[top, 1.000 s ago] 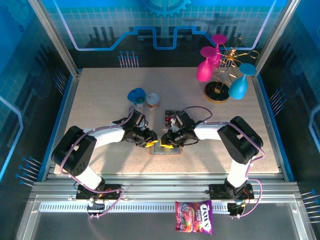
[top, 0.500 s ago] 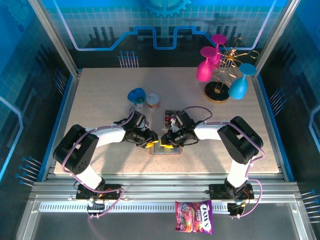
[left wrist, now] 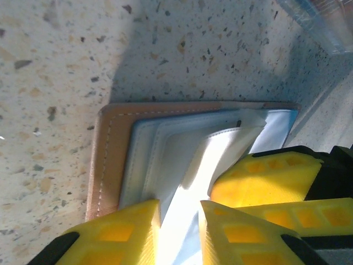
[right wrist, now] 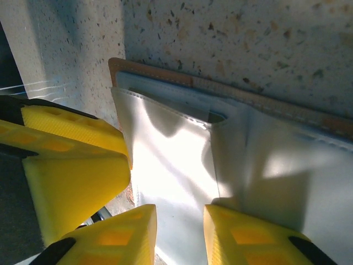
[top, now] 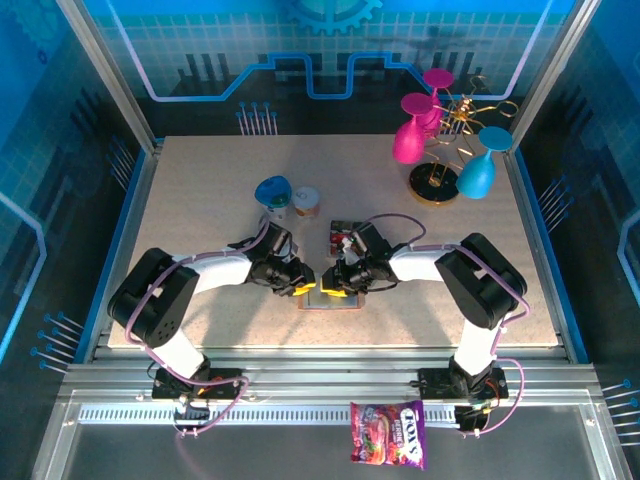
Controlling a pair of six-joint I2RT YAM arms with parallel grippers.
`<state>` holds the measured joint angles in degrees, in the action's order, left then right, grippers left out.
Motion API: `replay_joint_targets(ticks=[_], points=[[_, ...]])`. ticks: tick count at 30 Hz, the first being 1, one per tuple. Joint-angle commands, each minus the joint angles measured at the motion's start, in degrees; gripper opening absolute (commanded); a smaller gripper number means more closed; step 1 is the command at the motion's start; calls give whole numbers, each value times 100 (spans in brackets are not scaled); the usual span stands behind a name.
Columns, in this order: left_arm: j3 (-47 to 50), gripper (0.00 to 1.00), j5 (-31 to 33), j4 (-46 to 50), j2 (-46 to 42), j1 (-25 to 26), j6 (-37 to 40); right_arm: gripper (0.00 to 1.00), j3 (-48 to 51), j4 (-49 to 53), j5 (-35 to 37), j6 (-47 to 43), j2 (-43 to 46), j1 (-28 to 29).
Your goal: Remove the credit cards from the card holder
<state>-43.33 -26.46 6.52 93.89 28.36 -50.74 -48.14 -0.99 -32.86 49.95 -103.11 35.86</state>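
On the speckled beige table [top: 200, 210], the brown leather bifold card holder [top: 330, 299] is lying open between the yellow-fingered left gripper [left wrist: 179, 208] and right gripper [right wrist: 180, 214] — each is straddling its pale flap, jaws slightly apart; whether clamping, I cannot tell.

Overhead view of whole table [top: 200, 200]; both wrist views close over card holder [left wrist: 105, 165].

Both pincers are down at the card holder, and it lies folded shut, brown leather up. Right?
Not shut. The card holder lies open on the table, pale inner faces up, as the left wrist view shows. The left pincer and the right pincer are down at it.
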Motion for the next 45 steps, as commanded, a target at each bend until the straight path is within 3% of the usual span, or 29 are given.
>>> replay_joint_targets(ticks=[1,9,31,45], points=[[53,24,-191,-168,61,52,-57,31,141,126,-2,68,-18,-61],[57,20,-208,-248,-8,70,-79,31,129,117,-27,98,29,-61],[-401,31,-270,183,-266,117,9,32,-11,1075,263,-134,1105,-296],[-818,40,-387,173,46,404,-18,32,59,1599,430,-311,1717,-579]])
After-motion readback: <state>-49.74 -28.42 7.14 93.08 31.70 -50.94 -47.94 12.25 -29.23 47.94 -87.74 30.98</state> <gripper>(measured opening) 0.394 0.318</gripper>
